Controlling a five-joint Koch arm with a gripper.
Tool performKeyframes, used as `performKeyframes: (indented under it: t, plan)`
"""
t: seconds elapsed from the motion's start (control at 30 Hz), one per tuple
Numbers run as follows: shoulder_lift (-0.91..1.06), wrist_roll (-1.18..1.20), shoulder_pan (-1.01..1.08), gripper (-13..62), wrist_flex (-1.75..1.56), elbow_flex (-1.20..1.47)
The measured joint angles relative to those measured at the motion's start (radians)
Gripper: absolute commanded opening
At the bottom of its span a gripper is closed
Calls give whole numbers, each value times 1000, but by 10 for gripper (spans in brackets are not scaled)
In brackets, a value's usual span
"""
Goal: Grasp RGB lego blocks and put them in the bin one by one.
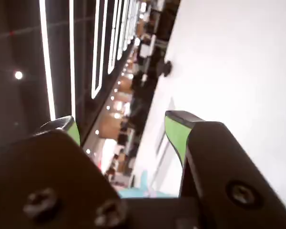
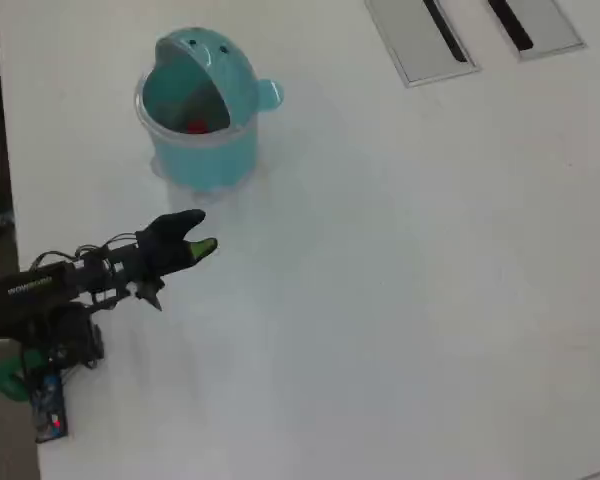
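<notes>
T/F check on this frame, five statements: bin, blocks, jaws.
1. The teal bin stands upright on the white table. True.
2. A red block shows inside the bin. True.
3. The gripper holds a blue block. False: in the wrist view the jaws stand apart with nothing between them.
4. The gripper is directly over the bin's opening. False: in the overhead view it sits below the bin, off to the side.
5. Loose blocks lie on the table. False: none visible outside the bin.
</notes>
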Motion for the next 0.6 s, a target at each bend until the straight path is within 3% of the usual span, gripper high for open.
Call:
performKeyframes:
  t: [0.6]
  plan:
    - [0,35,32,330,-416,426]
